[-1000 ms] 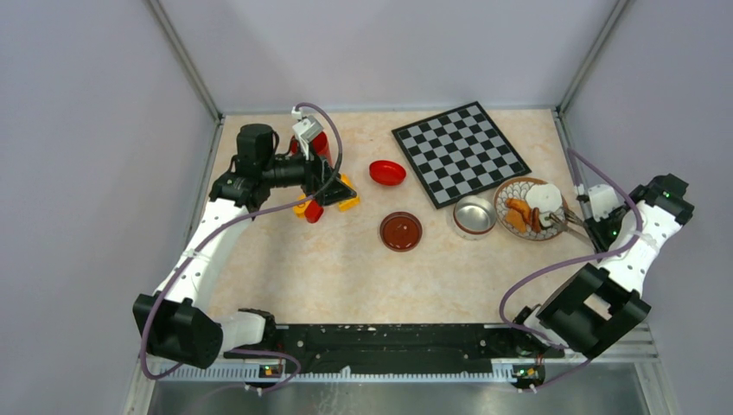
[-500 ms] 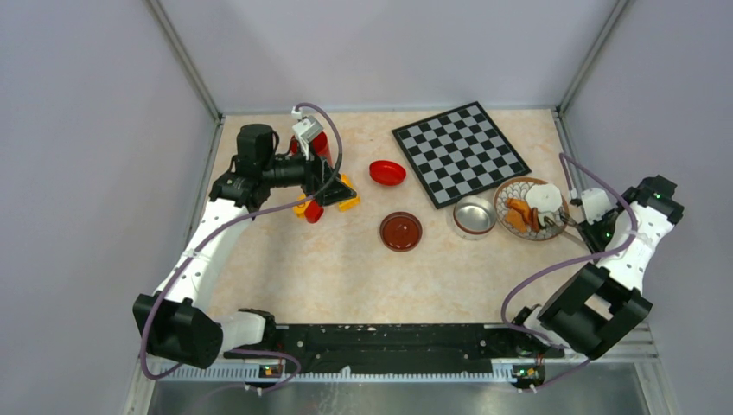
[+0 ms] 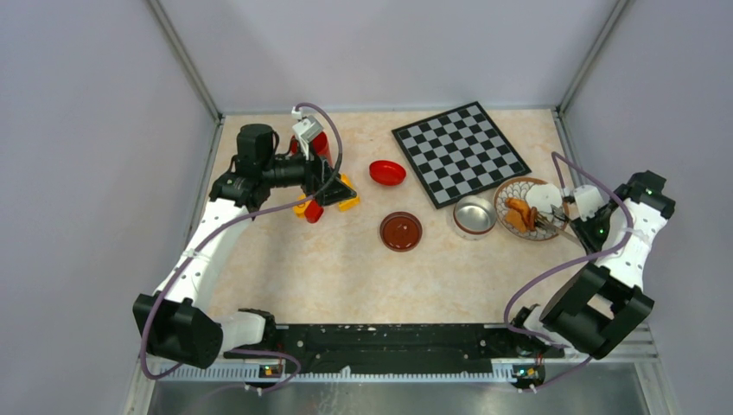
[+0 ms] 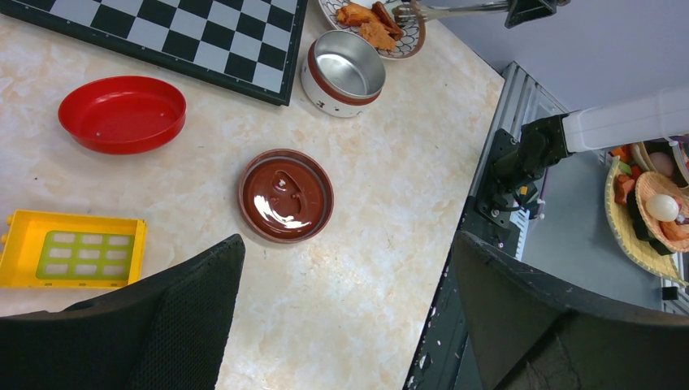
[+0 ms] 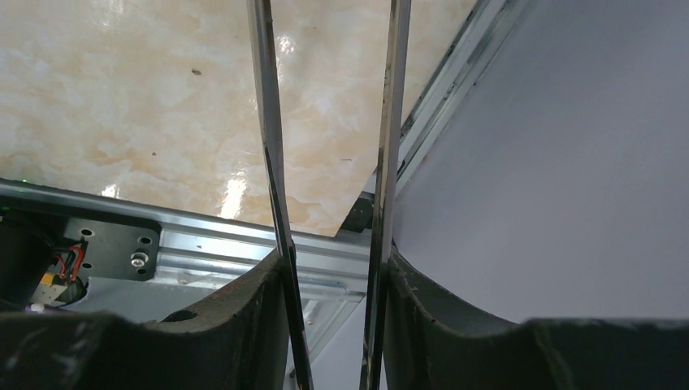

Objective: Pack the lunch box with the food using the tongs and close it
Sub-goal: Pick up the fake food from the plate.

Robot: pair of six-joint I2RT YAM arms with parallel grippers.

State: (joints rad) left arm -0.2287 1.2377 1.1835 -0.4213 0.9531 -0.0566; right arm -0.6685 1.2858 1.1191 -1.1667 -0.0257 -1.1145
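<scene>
My right gripper is moving in closer than before, bringing the tongs over the food on the patterned plate. It is pinching the tongs, their arms partly apart. The food is looking light and crumbly, so I am planning a gentle squeeze around one piece's middle. The lunch box is sitting just beside the plate.

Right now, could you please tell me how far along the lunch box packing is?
Done: the right gripper holds the tongs. In hand: their tips are at the food on the patterned plate. Left: the lunch box is empty, and the brown lid lies apart beside it, not yet on.
</scene>
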